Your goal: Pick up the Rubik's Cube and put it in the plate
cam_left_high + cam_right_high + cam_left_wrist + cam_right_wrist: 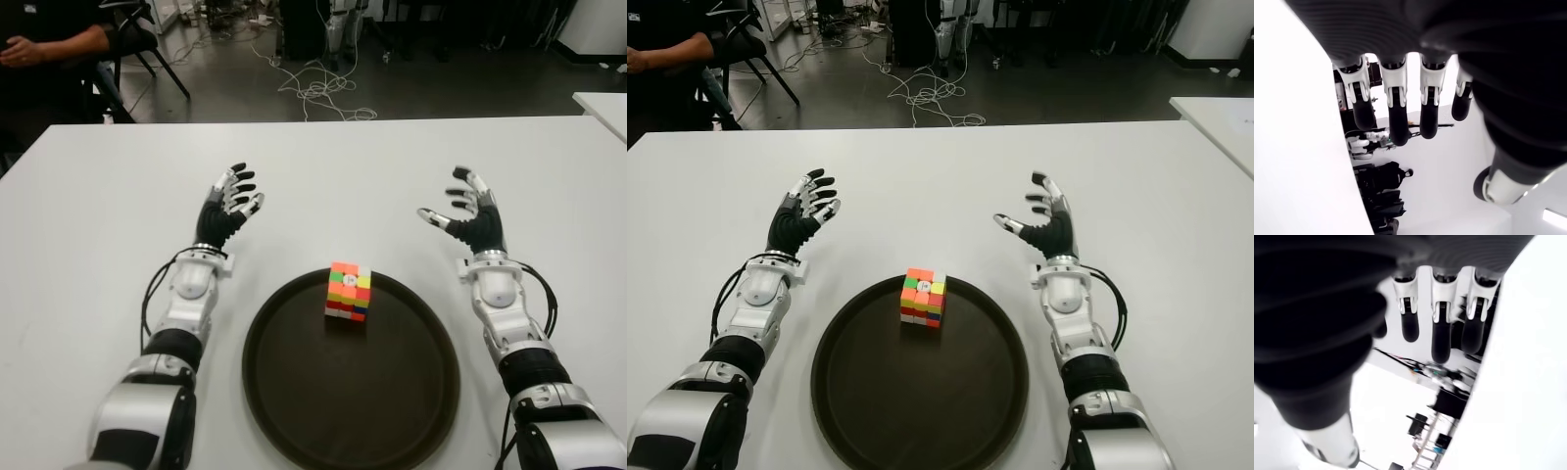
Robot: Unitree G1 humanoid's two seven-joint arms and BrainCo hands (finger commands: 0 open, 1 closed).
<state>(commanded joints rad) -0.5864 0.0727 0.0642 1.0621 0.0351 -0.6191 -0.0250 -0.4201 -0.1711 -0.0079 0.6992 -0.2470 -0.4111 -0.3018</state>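
Cube (348,292) likely light, rigid, with smooth plastic faces that could slip; best pinched across two opposite flat sides. Mixed stickers: orange, yellow, green, red. It sits inside the dark round plate (294,392), near the far rim, upright. Left hand (231,206) shows beyond the plate's left, right hand (468,217) beyond its right; both spread, empty. White table (392,166) underneath.

Rubik's Cube (349,291) in plate (294,392)
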